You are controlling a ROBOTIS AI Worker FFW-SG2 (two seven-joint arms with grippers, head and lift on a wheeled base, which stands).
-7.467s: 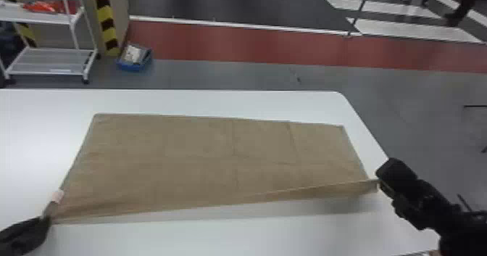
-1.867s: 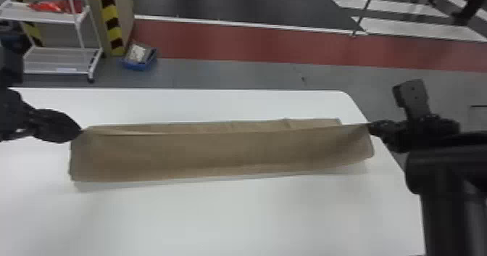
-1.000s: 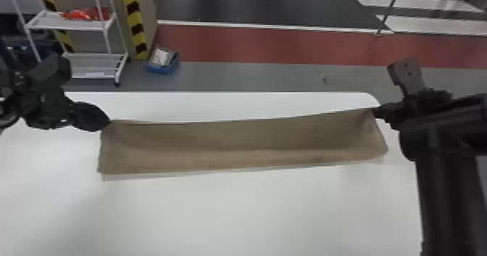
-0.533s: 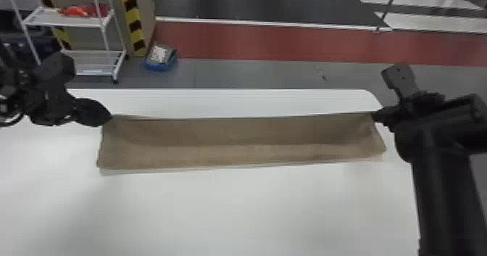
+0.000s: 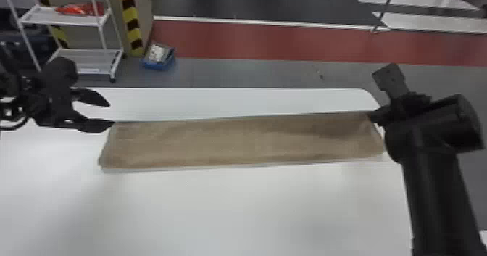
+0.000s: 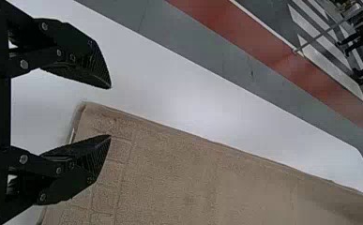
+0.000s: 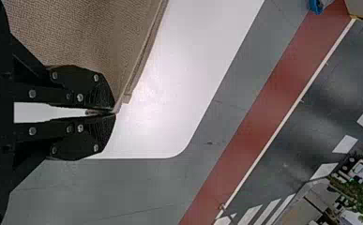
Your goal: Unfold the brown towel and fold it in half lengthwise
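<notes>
The brown towel (image 5: 246,141) lies as a long folded strip across the white table. At its far left corner my left gripper (image 5: 108,114) stands open, its lower finger close to the cloth. In the left wrist view the left gripper (image 6: 109,111) has its fingers apart around the corner of the towel (image 6: 170,173), with no cloth pinched. My right gripper (image 5: 373,116) is at the far right corner of the strip. In the right wrist view the right gripper (image 7: 112,112) is shut on a corner of the towel (image 7: 85,37).
Bare white table (image 5: 235,208) spreads in front of the towel, with a narrow band behind it. Beyond the table's far edge stand a white shelf cart (image 5: 87,61) and a blue bin (image 5: 158,61) on the floor.
Both arms have carried the towel's near edge away from the robot, over the far part, making a narrow strip. In the last half second my left gripper has opened and let its corner go.
</notes>
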